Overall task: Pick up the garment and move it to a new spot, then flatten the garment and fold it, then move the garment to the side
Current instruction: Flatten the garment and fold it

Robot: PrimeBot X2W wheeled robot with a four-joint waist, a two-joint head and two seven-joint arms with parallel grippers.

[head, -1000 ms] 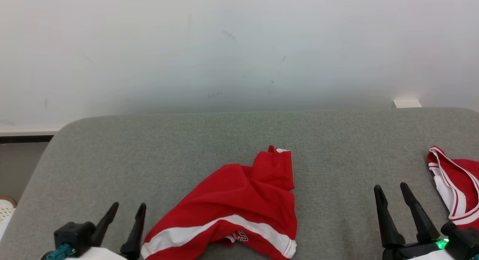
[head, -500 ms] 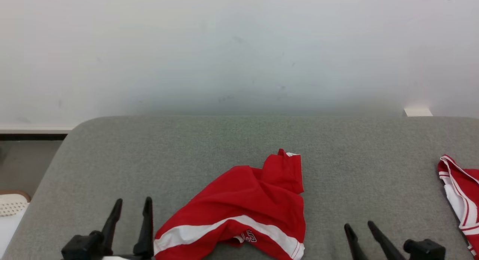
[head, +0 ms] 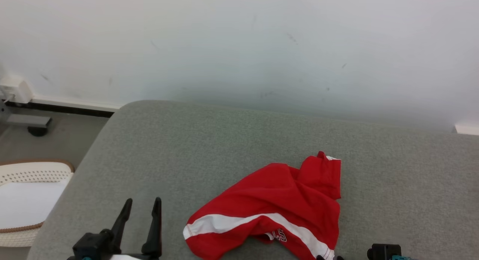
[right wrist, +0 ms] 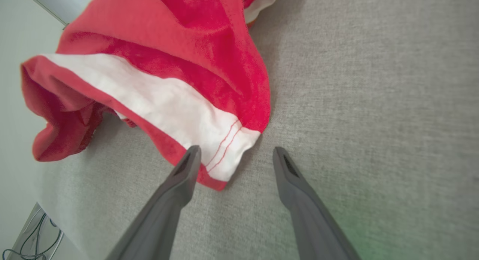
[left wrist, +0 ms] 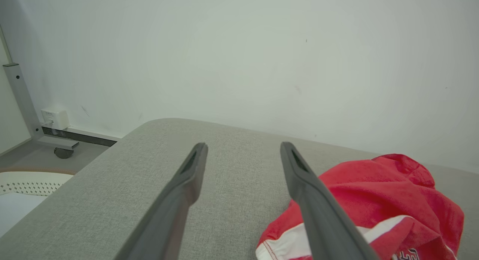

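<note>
Right claw (right wrist: 235,151), jaws apart, is poised over the white-banded near-right corner of the crumpled red garment (head: 277,204) on the grey counter (head: 187,140), nearer it than the left claw (head: 143,201), also spread, off its left end.

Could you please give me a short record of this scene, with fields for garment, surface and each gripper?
garment: red with white band, crumpled, not folded
surface: grey padded, garment lies on it
left gripper: jaws open, empty, beside garment, apart from it
right gripper: jaws open, empty, tips at garment's white-banded corner; contact unclear
basket: white, off surface's left edge
</note>
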